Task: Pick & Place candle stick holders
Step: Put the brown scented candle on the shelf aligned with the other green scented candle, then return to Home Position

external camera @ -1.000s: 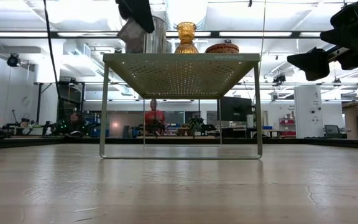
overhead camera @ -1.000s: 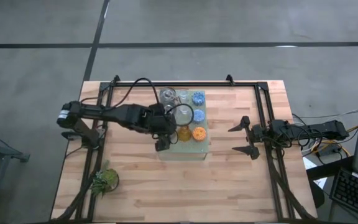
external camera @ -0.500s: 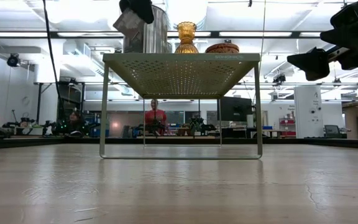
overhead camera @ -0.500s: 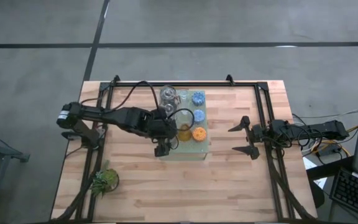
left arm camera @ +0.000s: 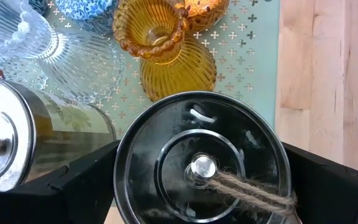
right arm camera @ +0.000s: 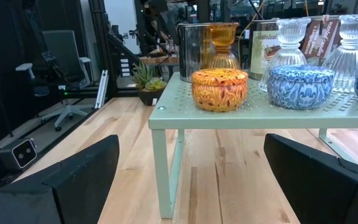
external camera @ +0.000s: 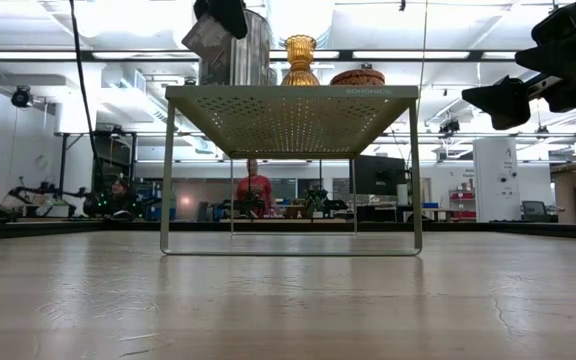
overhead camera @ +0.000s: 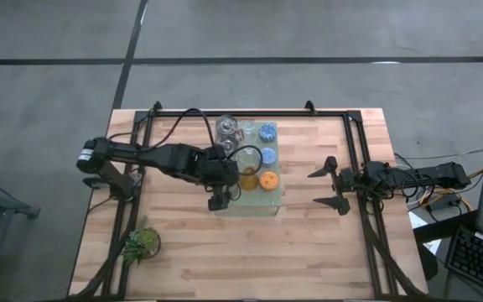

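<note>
A pale green perforated board (overhead camera: 262,204) stands on legs mid-table and carries the candle stick holders. A shiny silver one (left arm camera: 201,165) with a knobbed lid and twine stands at its near-left corner. My left gripper (left arm camera: 201,186) hangs over it, open, slanting down, one finger on each side; whether they touch it I cannot tell. Beside it stand an amber holder (left arm camera: 151,28), a second silver one (left arm camera: 17,143) and clear glass ones (left arm camera: 73,59). The orange (right arm camera: 219,90) and blue (right arm camera: 300,86) holders sit along the board's right side. My right gripper (overhead camera: 315,189) waits open and level at the table's right.
A green succulent in a dark pot stands at the table's near left. Black frame rails (overhead camera: 355,151) run along the left, far and right sides. The space under the board (external camera: 288,200) is open. A person (external camera: 253,185) stands in the room behind.
My left gripper has turned a little in place above the silver holder at the board's near-left corner, its fingers staying as wide apart as before.
</note>
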